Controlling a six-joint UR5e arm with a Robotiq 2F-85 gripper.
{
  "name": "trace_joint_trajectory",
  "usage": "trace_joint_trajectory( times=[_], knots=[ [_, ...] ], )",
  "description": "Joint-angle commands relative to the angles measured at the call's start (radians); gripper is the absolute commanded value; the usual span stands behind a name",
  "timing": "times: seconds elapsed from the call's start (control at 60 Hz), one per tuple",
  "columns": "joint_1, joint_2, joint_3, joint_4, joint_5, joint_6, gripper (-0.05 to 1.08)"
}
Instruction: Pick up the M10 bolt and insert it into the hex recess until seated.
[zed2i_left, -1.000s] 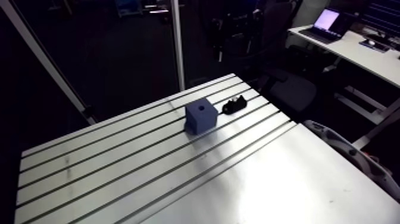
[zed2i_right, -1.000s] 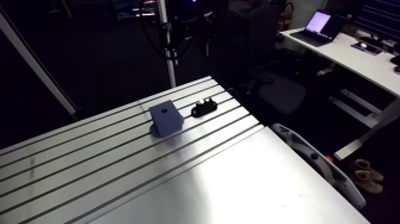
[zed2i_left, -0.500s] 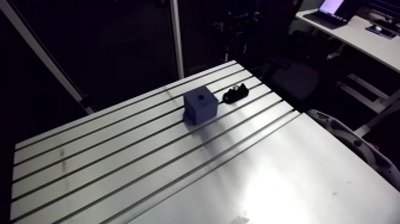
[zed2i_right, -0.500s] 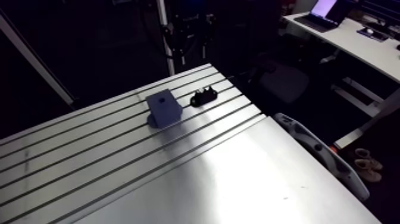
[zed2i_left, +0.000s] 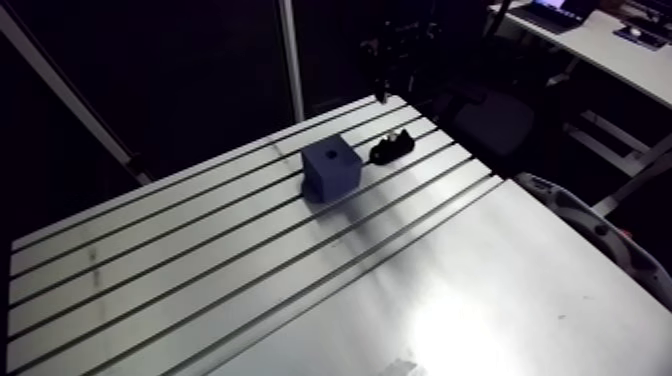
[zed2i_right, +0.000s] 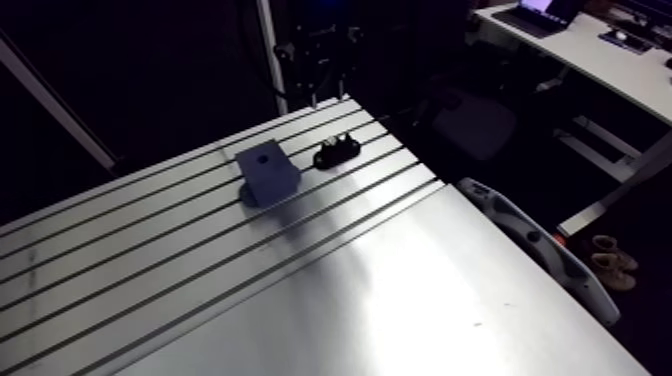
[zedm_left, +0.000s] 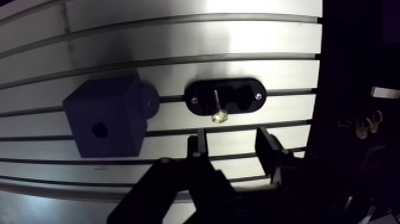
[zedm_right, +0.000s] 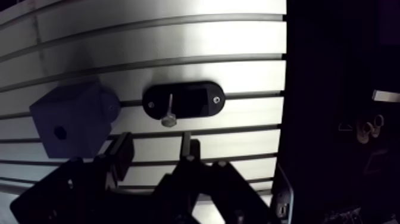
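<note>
Gripper (zedm_left: 232, 143) nearest, short of the black holder (zedm_left: 245, 99), its two fingers spread wide with nothing between them. M10 bolt (zedm_left: 217, 106) next: it stands upright in the holder's middle, slim shank pointing down, pale head on top, raised above the holder. It looks like steel: stiff, dense for its size, smooth and round, so likely to roll or slip if pinched off-centre. Best hold is probably across the shank close below the head, jaws square to it. That leaves the shank free to lead if it is the shank that seats in the recess. The holder's shaped pocket flanks the shank, so the fingertips may find little room to drop. Blue block (zedm_left: 104, 116) stands just beside one end of the holder, a round foot nearly touching it, hex recess (zedm_left: 100, 128) showing on its upper face. A finger on that side needs care. Slotted table (zedm_left: 178, 42) runs on beyond the holder and ends in the dark past the holder's other end.
</note>
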Motion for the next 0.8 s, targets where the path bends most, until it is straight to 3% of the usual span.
trace_joint_trajectory(
  times=[0.017,0.5,0.8],
  knots=[
    [-0.002,0.023,0.000,0.001,0.000,0.000,0.49],
    [-0.002,0.025,0.023,-0.006,0.000,-0.020,0.53],
    [-0.009,0.024,0.070,-0.069,0.000,-0.026,0.53]
  ],
)
